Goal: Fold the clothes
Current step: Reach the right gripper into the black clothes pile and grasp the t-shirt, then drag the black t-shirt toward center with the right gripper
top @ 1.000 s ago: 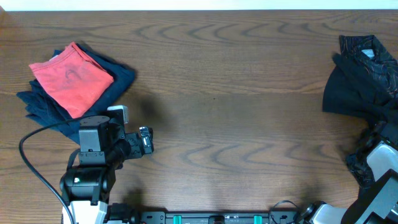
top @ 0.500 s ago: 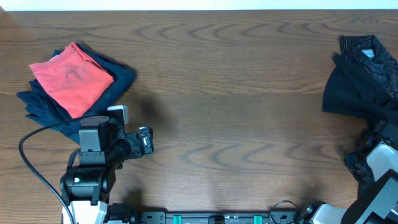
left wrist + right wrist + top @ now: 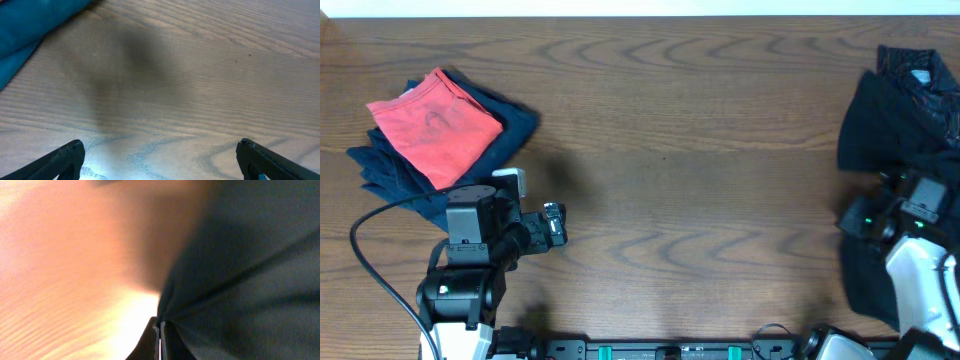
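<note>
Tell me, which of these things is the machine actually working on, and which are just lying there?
In the job: black clothes heap, pinched by the right pincer.
Lying about: folded red cloth atop folded blue cloth; left pincer, open, holding nothing.

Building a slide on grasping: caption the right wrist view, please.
Right gripper, jaws shut on a bunched fold of the black garment, wooden table beside.
</note>
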Motion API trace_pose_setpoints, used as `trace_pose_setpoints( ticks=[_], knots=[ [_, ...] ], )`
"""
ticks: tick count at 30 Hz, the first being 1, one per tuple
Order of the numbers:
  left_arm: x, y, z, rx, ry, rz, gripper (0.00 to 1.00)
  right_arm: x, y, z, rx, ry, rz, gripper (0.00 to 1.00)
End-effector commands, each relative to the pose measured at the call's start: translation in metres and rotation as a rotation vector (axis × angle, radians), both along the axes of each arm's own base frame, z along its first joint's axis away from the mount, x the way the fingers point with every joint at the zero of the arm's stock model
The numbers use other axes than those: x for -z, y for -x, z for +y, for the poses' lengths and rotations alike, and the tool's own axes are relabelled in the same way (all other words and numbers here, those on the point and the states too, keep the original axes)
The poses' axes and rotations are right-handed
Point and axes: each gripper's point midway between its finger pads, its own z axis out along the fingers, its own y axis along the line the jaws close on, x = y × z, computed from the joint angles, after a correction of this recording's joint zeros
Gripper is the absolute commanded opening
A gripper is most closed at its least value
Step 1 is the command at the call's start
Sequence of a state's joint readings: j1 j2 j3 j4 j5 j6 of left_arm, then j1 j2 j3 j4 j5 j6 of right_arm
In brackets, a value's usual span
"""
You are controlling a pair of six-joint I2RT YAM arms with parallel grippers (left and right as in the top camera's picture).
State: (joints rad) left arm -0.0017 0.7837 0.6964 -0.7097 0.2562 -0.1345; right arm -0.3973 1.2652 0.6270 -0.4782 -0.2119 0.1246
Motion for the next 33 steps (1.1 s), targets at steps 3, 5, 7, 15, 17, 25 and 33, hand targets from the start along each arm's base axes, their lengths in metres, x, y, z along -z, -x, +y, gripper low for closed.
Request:
trace_pose_setpoints(
  ticks=[3, 5, 7, 15, 17, 25, 33],
  knots=[
    [-0.01, -0.003, -0.001, -0.003, 0.01, -0.024, 0.98, -0.045, -0.012, 0.124, -0.613, -0.251, -0.263, 0.01],
    [-0.01, -0.003, -0.001, -0.003, 0.01, -0.024, 0.98, -0.055, -0.006, 0.155, -0.76, -0.291, -0.309, 0.01],
    [-0.01, -0.004, -0.001, -0.003, 0.01, -0.025, 0.98, -0.065, 0.001, 0.182, -0.898, -0.332, -0.369, 0.01],
    [-0.013, -0.006, -0.001, -0.003, 0.01, -0.039, 0.98, -0.067, -0.023, 0.205, -0.912, -0.19, -0.412, 0.05],
    [-0.013, -0.006, -0.001, -0.003, 0.01, -0.039, 0.98, -0.064, -0.034, 0.192, -0.805, -0.138, -0.389, 0.26],
    [-0.023, -0.01, -0.019, 0.066, 0.091, -0.077, 0.98, -0.059, -0.052, 0.101, -0.31, 0.082, -0.295, 0.46],
    [-0.005, -0.013, -0.056, 0.159, 0.247, 0.045, 0.98, -0.055, -0.008, 0.002, 0.115, 0.266, -0.133, 0.63]
  ],
)
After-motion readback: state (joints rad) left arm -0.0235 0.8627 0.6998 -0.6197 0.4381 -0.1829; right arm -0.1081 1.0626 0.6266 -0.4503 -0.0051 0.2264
